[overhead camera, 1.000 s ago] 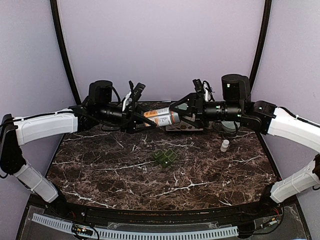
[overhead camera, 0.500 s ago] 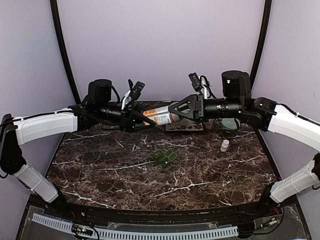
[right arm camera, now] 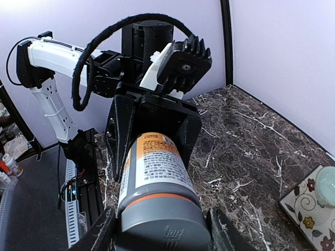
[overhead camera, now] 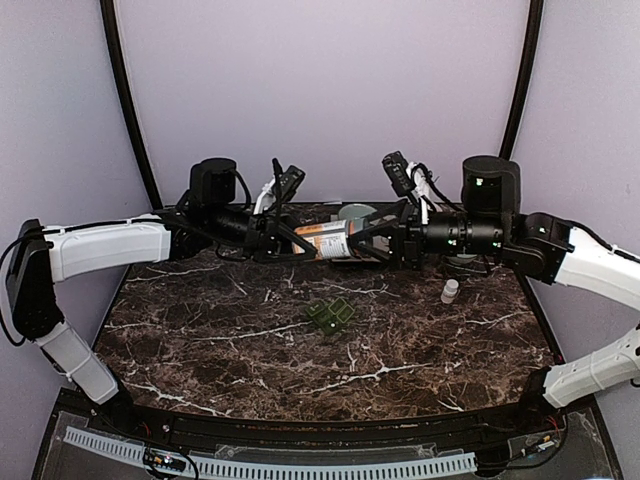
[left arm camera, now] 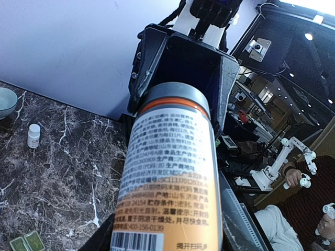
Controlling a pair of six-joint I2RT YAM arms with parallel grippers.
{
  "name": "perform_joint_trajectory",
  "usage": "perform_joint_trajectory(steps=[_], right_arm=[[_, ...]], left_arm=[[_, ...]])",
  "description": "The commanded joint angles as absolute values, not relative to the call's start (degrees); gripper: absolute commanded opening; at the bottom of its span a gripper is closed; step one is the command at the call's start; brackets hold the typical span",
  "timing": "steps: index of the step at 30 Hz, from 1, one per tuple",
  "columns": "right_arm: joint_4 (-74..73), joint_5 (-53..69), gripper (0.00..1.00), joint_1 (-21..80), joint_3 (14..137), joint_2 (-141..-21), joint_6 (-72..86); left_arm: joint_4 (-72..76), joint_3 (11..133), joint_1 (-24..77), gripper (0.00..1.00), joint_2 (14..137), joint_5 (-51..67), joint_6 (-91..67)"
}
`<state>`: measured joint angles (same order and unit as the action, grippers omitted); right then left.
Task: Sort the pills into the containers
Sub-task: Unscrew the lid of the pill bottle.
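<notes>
An orange-and-white pill bottle (overhead camera: 322, 241) with a grey cap hangs level above the back of the table, held from both ends. My left gripper (overhead camera: 287, 240) is shut on its base end; in the left wrist view the bottle (left arm camera: 172, 172) fills the lower middle of the frame. My right gripper (overhead camera: 372, 243) is shut on the grey cap (right arm camera: 162, 222), with one finger (right arm camera: 99, 235) on each side of it. The dark-green containers (overhead camera: 330, 316) lie mid-table, below and in front of the bottle, with their lids closed. No pills show.
A small white bottle (overhead camera: 451, 291) stands at the right. A floral tray (right arm camera: 309, 214) with a pale green bowl (right arm camera: 327, 185) lies at the back, and another bowl (overhead camera: 355, 212) sits behind my right gripper. Purple walls close the table in.
My right gripper has turned at the wrist and closed a little on the cap. The bottle and both grippers have shifted slightly right.
</notes>
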<state>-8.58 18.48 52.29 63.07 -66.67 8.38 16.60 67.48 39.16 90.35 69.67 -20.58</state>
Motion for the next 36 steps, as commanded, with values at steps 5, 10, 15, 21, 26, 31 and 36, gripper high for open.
perform_joint_trajectory(steps=[5, 10, 15, 21, 26, 31, 36], right_arm=[[-9.19, 13.34, 0.34, 53.44, 62.89, -67.24, 1.65], [-9.00, 13.88, 0.56, 53.52, 64.53, -67.94, 3.32], [-8.62, 13.10, 0.70, 53.46, 65.65, -67.60, 5.78], [-7.79, 11.49, 0.77, 53.44, 67.19, -67.11, 10.51], [-7.18, 9.81, 0.81, 53.46, 67.48, -66.33, 17.69], [-8.16, 8.00, 0.84, 52.64, 67.68, -66.73, 27.51], [-5.12, 8.68, 0.84, 50.47, 62.93, -64.91, 38.80]], left_arm=[[20.05, 70.22, 38.81, 0.00, 89.88, 73.97, -22.37], [18.65, 69.96, 38.83, 0.00, 89.67, 72.99, -20.39], [16.28, 69.86, 38.76, 0.00, 89.30, 71.60, -17.61], [14.49, 70.00, 38.81, 0.00, 89.00, 70.21, -15.20], [13.41, 69.97, 38.76, 0.00, 88.86, 68.60, -13.19], [14.63, 68.94, 38.82, 0.00, 88.27, 66.68, -12.30], [14.78, 68.48, 38.76, 0.00, 87.89, 65.50, -11.17]])
